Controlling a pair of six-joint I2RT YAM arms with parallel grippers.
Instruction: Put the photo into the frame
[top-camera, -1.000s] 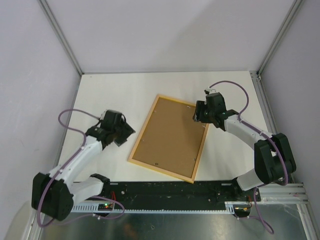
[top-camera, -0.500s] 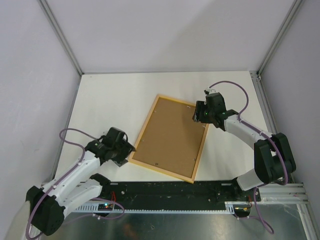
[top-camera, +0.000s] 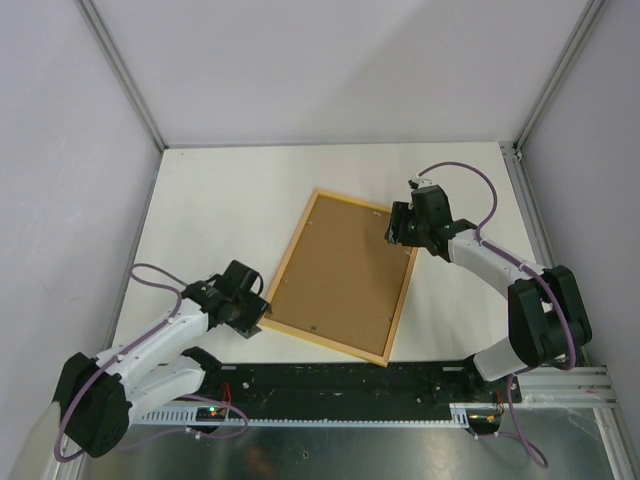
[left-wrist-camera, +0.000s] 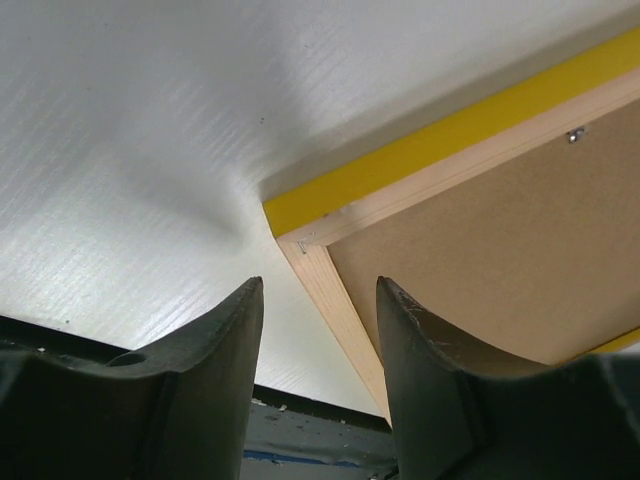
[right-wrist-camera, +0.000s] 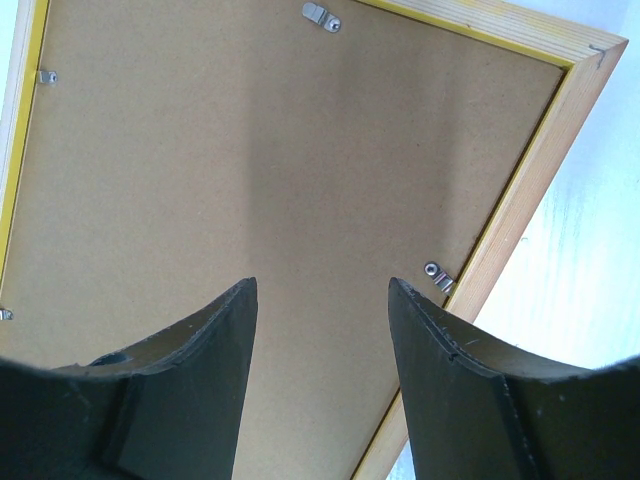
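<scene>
Frame (top-camera: 292, 257) lies flat on the worktop (top-camera: 220, 200), yellow front down and pale wood back up, skewed so its long sides run from near-left to far-right. The brown backing board (top-camera: 340, 275) sits inside it. Small metal retaining clips (right-wrist-camera: 437, 274) show along the inner edge.

The photo isn't visible in any view. It may be under the board, or it may not be. Can't tell, so I can't call the insert done.

Left jaws: apart, nothing between them. They are low at the frame's near-left corner (left-wrist-camera: 300, 235), and the wrist view has that corner lined up in the gap between the fingers (left-wrist-camera: 205, 375). To me that looks like a setup to pinch or nudge the corner, either to lift the edge or to square the frame up. No contact visible.

Right jaws: apart, empty, at the far-right corner. They hang over the backing board just inside the wood rail (right-wrist-camera: 520, 190), with a clip just outside the right finger. This is probably a position for working the clips or holding the board down.

Arms at opposite corners make sense, since a thin frame lying flat will slide or pivot if it is pushed from one end only.

Risk: the left fingers could skid the frame across the smooth worktop instead of getting under it.
</scene>
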